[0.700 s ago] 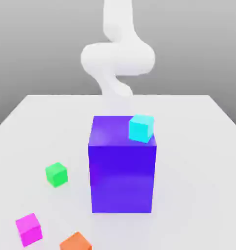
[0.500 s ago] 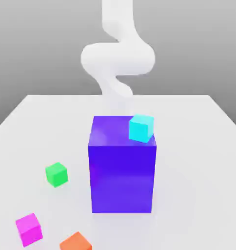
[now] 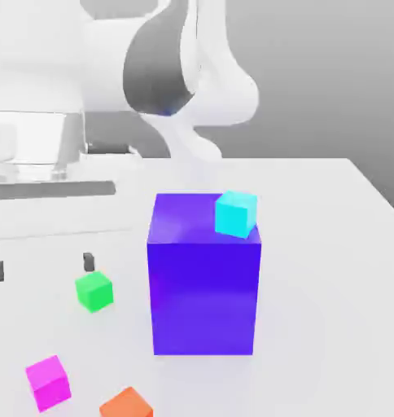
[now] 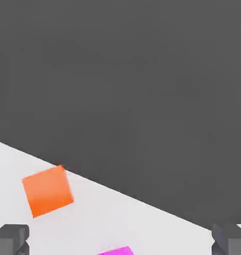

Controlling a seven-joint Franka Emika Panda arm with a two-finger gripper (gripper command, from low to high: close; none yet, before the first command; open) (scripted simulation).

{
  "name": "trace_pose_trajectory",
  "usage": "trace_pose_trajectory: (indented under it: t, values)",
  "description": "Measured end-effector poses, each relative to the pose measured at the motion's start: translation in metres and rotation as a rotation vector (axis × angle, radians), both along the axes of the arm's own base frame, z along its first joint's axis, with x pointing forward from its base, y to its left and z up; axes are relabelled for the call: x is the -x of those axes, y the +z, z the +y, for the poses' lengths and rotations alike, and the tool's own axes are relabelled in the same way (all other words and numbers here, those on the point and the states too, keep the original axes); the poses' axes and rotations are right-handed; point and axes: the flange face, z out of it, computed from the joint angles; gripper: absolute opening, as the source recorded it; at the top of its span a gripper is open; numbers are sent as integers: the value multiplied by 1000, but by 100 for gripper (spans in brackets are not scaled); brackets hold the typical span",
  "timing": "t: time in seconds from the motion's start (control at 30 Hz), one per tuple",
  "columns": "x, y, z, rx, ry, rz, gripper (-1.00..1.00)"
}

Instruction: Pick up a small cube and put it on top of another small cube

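Magenta-pink colours the small cube (image 3: 48,383), which lies on the white tabletop (image 3: 330,326) toward the exterior view's lower left corner, near the orange cube (image 3: 127,405). The green cube (image 3: 94,291) sits between it and the pincer (image 3: 44,266), whose two fingertips (image 3: 89,261) stand wide apart with nothing clamped. A cyan cube (image 3: 236,213) rests on top of the tall blue-violet block (image 3: 203,297), at its exterior view's right side.
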Motion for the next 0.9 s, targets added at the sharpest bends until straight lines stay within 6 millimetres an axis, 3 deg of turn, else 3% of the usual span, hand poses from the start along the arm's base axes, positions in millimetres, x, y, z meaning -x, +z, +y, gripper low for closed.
trace_pose_trajectory:
  t: [0.2, 0.37, 0.4, 0.63, 0.8, 0.9]
  values:
    - [29, -110, -35, -9, 127, 157, 0]
    - [35, -181, -41, -13, 147, 182, 0]
    - [36, -189, -40, -14, 147, 182, -100]
    - [36, -188, -40, -15, 148, 184, -100]
    - [38, -130, -42, -10, 144, 186, -100]
    - [60, -102, -54, 34, 110, 201, -100]
